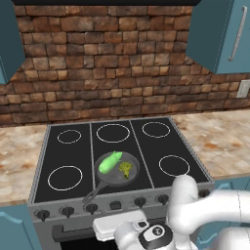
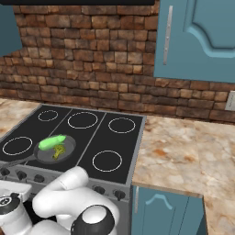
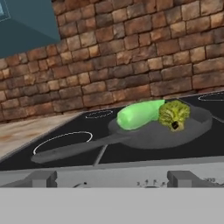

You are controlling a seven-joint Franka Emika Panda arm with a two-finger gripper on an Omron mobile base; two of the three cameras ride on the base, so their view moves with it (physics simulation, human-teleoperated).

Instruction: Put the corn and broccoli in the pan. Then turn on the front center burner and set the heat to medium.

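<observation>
**Q:** Where were the vegetables and the pan?

**A:** The dark grey frying pan (image 1: 117,172) sat on the near half of the black glass cooktop's (image 1: 161,149) middle panel, on the front center burner (image 1: 128,184). Its long thin handle (image 1: 93,194) pointed toward the front-left edge of the stove. The bright green corn (image 1: 110,162) lay inside the pan along its left rear side, one end over the rim. The small bumpy yellow-green broccoli (image 1: 126,169) lay in the pan too, just beside the corn, on its right.

**Q:** And from the hand camera?

**A:** It looked low across the stove's front edge. The corn (image 3: 138,114) and broccoli (image 3: 174,114) lay touching in the pan (image 3: 148,135), with the brick wall (image 3: 131,52) behind.

**Q:** How did the pincer stand?

**A:** The gripper (image 1: 119,227) hung low in front of the stove's knob row (image 1: 114,205), its jaws spread as wide as they went, holding nothing.

**Q:** What surrounded the stove?

**A:** Mottled stone counter (image 2: 183,147) on both sides and teal cabinets (image 2: 202,36) above.
</observation>
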